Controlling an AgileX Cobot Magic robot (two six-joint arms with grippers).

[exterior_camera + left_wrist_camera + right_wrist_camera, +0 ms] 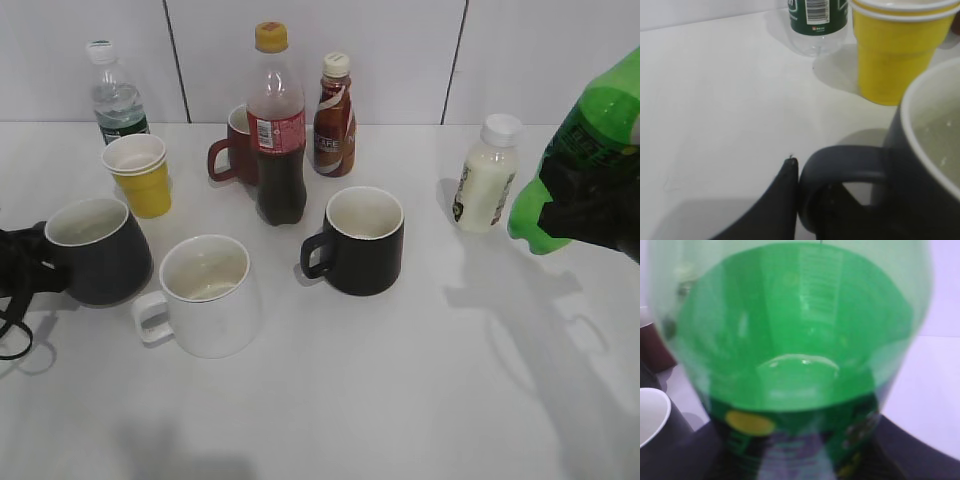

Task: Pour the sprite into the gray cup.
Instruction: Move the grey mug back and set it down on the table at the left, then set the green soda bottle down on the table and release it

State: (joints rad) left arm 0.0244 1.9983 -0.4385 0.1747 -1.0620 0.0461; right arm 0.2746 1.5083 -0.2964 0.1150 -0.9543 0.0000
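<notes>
Up at the right edge of the exterior view, the tall translucent green plastic sprite bottle (580, 150) hangs tilted above the white table (400, 400), clamped across its dark label by the black right gripper (590, 215). Only the right wrist view (800, 330) shows the bottle close: its green wall fills the frame, with a yellow spot on the dark label low down and the gripper's fingers (920, 455) dark on either side.

At the far left, the squat charcoal-gray cup with a white inside (95, 250) stands on the table, its handle side turned toward the black left gripper (20, 275). The left wrist view alone shows the contact: one dark fingertip (787, 175) touches the outside of the cup's loop handle (840, 170); that pincer stands nearly shut.

Between bottle and cup stand a white mug (205, 295), a straight black mug (362, 240) and a cola bottle with a yellow cap (277, 125). Behind them are a dark red mug (232, 150), a brown coffee bottle (334, 115), a clear water bottle (115, 95) and stacked yellow paper cups (140, 175), the last just behind the gray cup. A small milky-white bottle (487, 175) stands just left of the raised sprite. Open tabletop lies along the front and at the right foreground.
</notes>
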